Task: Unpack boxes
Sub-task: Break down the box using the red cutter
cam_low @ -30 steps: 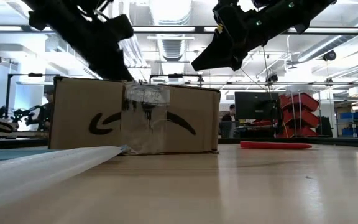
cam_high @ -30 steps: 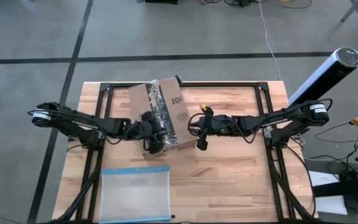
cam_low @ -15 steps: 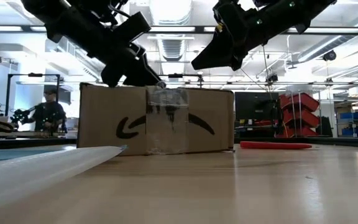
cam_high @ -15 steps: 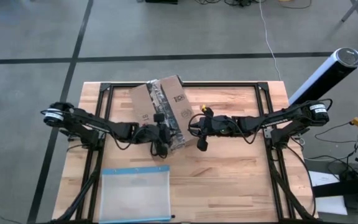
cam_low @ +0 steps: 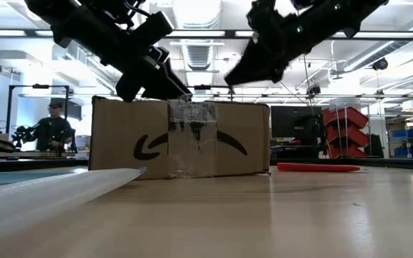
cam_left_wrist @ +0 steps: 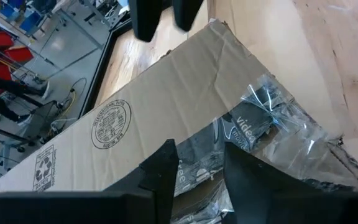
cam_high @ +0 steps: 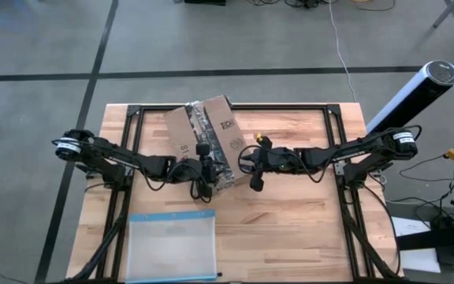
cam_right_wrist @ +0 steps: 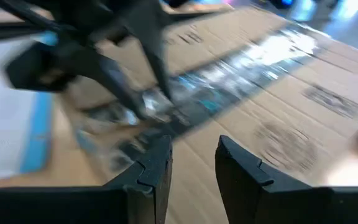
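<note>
**Opening the taped box: both grippers at the top seam**

High view: box (cam_high: 208, 142) sits centre frame, slightly rotated, flaps closed, tape strip running along its top. Left gripper (cam_high: 202, 175) is over the box's lower end, on the tape line. Right gripper (cam_high: 256, 170) hangs just off the box's right edge. Pouch (cam_high: 172, 246) lies at lower left of frame, well apart.

Low view: box (cam_low: 181, 138) stands centre, tape (cam_low: 191, 136) down its front face. Left gripper (cam_low: 165, 75) is at the top edge near the tape; contact unclear. Right gripper (cam_low: 246, 68) is above the box's right top corner, clear of it. Red tool (cam_low: 317, 168) lies on the table to the right.

Left wrist view: fingers (cam_left_wrist: 161, 171) slightly apart, holding nothing, over the taped seam (cam_left_wrist: 253, 124).

Right wrist view: fingers (cam_right_wrist: 151, 168) narrowly apart, empty, pointed at the box top (cam_right_wrist: 278, 99); blurred.

Judgement: step is breaking the seam; box not yet opened. Next move needs a fingertip driven into the tape line while the other arm steadies the box.
</note>
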`<state>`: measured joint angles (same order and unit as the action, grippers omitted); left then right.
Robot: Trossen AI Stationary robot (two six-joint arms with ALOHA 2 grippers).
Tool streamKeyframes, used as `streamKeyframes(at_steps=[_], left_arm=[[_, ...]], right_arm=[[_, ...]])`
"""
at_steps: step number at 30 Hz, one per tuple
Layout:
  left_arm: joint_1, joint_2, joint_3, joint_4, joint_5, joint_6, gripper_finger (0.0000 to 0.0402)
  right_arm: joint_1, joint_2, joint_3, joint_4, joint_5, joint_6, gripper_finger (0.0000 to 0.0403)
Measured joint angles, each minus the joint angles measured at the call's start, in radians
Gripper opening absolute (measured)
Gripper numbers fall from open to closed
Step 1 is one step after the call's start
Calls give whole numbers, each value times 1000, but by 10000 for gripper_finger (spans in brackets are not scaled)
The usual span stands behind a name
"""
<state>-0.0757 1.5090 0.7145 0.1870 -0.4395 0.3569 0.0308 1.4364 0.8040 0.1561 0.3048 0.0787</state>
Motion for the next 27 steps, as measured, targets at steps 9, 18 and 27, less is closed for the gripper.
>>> streamKeyframes(at_steps=[9, 18, 27], left_arm=[[-9, 1, 96, -203, 57, -108, 173], [-24, 5, 253, -584, 69, -297, 167], [-25, 24, 254, -583, 56, -216, 162]], right_arm=[[-9, 0, -4, -90, 41, 27, 111], [-9, 19, -8, -89, -27, 43, 107], [-12, 199, -5, 99, -87, 46, 123]])
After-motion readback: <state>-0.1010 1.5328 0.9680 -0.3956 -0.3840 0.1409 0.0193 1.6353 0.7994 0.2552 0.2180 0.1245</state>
